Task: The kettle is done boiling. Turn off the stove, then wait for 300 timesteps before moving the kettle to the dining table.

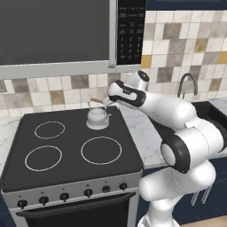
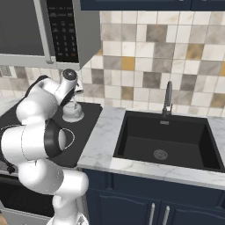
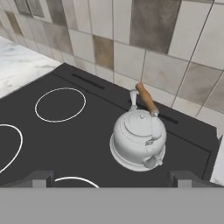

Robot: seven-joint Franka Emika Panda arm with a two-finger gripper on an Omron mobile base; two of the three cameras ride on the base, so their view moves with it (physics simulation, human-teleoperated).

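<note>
Silver-grey and squat, the kettle (image 1: 98, 116) sits on the back right burner of the stove (image 1: 66, 146), close to the tiled wall, its brown handle (image 3: 146, 99) arched over the lid. It is upright and nothing touches it.

Over it hangs the arm, with the gripper (image 3: 111, 178) looking down at the kettle from the front. Both finger tips (image 3: 38, 178) stand wide apart at the bottom of the hand view, one either side of the kettle and short of it, so the jaws are spread with nothing between them.

How far along? The knobs (image 1: 64, 196) run in a row along the range's front, well below the hand, and from here I can't read whether any is turned. The rings (image 1: 101, 150) show plain white, no glow, but that settles nothing for me. With the hand poised above the kettle and not at the knobs, my guess is that the stove is already off and the robot is either waiting or about to reach for the handle.

What's plainly left: gripping the kettle, lifting it, and carrying it off to the dining table.
</note>
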